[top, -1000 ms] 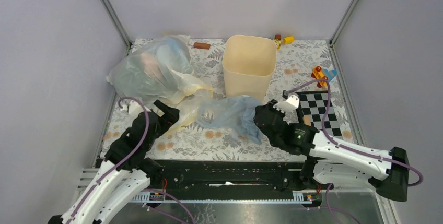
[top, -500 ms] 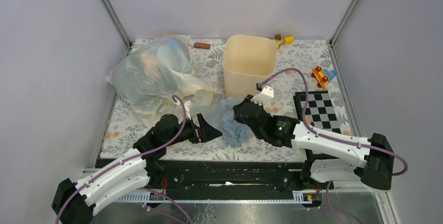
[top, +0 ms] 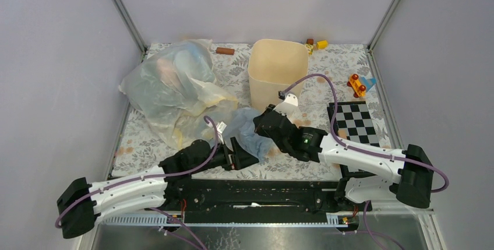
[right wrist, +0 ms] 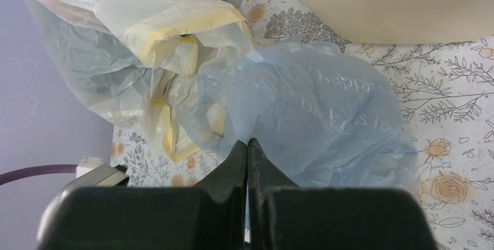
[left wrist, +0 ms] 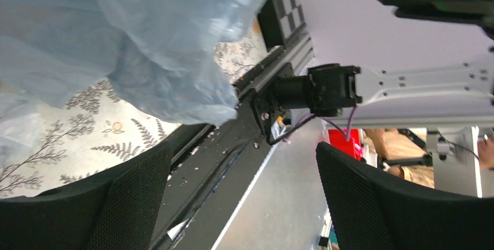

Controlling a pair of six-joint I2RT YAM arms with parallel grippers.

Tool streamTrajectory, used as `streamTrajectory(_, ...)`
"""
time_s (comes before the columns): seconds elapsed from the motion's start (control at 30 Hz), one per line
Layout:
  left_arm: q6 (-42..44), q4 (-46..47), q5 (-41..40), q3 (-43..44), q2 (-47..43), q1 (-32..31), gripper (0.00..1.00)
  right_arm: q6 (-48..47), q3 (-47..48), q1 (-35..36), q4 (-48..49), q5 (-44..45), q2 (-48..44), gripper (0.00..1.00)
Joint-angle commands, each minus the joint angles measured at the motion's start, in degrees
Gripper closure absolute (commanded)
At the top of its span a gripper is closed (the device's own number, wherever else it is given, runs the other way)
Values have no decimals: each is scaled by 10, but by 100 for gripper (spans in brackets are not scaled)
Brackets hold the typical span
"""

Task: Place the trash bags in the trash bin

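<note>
The pale blue bag point(top: 247, 132) is seen crumpled on the floral desk point(top: 332, 66), just in front of the trash bin point(top: 278, 72) and wholly outside it. The bin is stood upright toward the far side of the desk, with its mouth open upward.

The right hand point(top: 263, 123) is clenched on the bag. In the right wrist view its fingers are pressed together, and the near edge of the blue film is pinched at their tips. Pale lettering is printed on the film, but it cannot be read in full.

The left hand point(top: 244, 157) is held released, jaws spread wide, just beside the bag's near edge. In the left wrist view nothing is caught between the two black fingers point(left wrist: 87, 203). The blue film is seen hanging above them and off to one side, over the desk.

To the left of the blue bag a bulky clear whitish bag point(top: 169, 78) is heaped. A pale yellow bag point(right wrist: 175, 20) is tucked against its near side and is touched by the blue one. A checkerboard point(top: 355, 125) is laid flat to the right and is partly covered by the right arm. An orange and blue toy point(top: 358, 84) is set beyond it, and a brown cylinder point(top: 225, 50) is placed at the far edge.
</note>
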Motion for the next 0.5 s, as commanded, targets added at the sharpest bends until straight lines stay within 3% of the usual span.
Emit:
streamTrajectory(0.0, -41, 56, -74, -14, 40, -14, 5, 11, 27, -2, 18, -6, 7, 100)
streamTrajectory(0.23, -86, 137, -161, -28, 120, -26, 1, 25, 18, -2, 26, -21, 6, 100)
streamTrajectory(0.33, -99, 169, -198, -24, 148, -26, 5, 29, 10, -2, 27, -20, 0, 100)
streamTrajectory(0.4, -107, 181, -215, -22, 166, -26, 16, 30, 4, -2, 27, -15, -5, 100)
streamTrajectory(0.47, -103, 182, -234, -20, 173, -27, 37, 28, -3, -2, 26, -6, -14, 100)
